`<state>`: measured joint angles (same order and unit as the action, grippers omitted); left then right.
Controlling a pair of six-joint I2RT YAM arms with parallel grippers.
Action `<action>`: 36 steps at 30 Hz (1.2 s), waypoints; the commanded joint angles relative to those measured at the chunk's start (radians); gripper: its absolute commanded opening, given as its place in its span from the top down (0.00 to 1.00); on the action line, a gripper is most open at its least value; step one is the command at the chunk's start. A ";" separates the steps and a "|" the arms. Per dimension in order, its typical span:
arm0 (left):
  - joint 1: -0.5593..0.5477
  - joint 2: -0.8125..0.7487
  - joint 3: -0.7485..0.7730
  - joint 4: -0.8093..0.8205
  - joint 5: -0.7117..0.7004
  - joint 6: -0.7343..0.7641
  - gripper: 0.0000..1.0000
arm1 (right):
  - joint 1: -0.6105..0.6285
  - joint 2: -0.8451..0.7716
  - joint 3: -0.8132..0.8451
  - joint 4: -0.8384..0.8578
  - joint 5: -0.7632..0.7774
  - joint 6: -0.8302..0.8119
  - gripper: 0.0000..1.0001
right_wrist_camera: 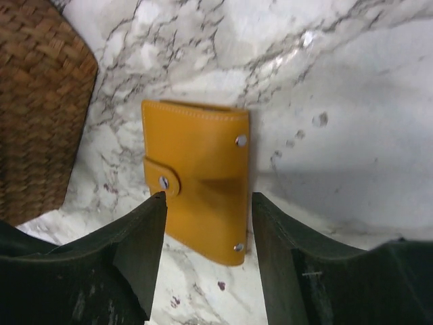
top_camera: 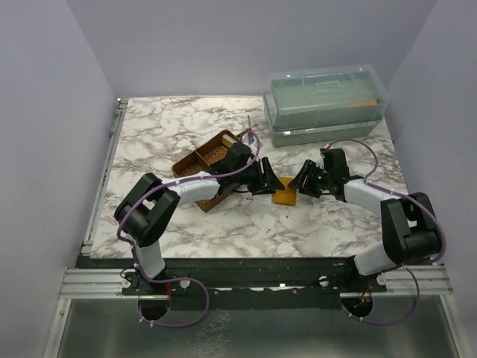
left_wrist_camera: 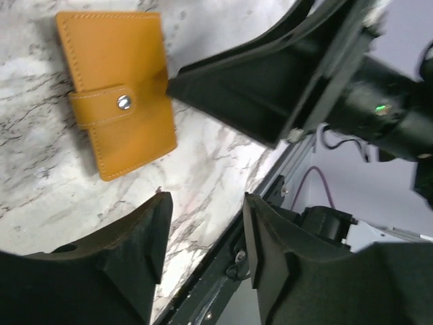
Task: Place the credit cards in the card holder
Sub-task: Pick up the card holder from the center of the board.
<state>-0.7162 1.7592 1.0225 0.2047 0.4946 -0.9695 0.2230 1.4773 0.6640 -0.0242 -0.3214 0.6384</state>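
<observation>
Right gripper (right_wrist_camera: 208,203), jaws wide and empty, frames the closed card holder (right_wrist_camera: 196,179) at 12 o'clock, long axis 12-to-6. Left gripper (left_wrist_camera: 203,203), equally open and empty, has it farther off at 11.

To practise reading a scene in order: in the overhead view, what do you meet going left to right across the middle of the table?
brown tray → left gripper → orange wallet → right gripper
</observation>
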 commanded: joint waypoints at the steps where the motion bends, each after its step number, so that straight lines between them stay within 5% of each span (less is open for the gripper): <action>1: -0.019 0.090 0.031 -0.061 0.003 -0.013 0.52 | -0.012 0.063 0.061 0.002 0.058 0.006 0.43; 9: -0.019 0.195 0.164 -0.264 -0.122 0.116 0.59 | -0.017 0.087 0.053 0.015 -0.004 -0.019 0.48; 21: -0.019 0.302 0.190 -0.295 -0.097 0.084 0.73 | -0.016 0.078 -0.022 0.120 -0.098 -0.002 0.54; 28: -0.019 0.299 0.189 -0.300 -0.097 0.084 0.75 | -0.016 0.059 -0.028 0.006 0.103 0.001 0.49; 36: -0.021 0.298 0.195 -0.300 -0.075 0.081 0.76 | -0.017 0.107 -0.095 0.179 -0.110 0.058 0.54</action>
<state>-0.7326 2.0201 1.2148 -0.0437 0.4103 -0.8780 0.2089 1.5448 0.6289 0.0948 -0.3511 0.6563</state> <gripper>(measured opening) 0.245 0.489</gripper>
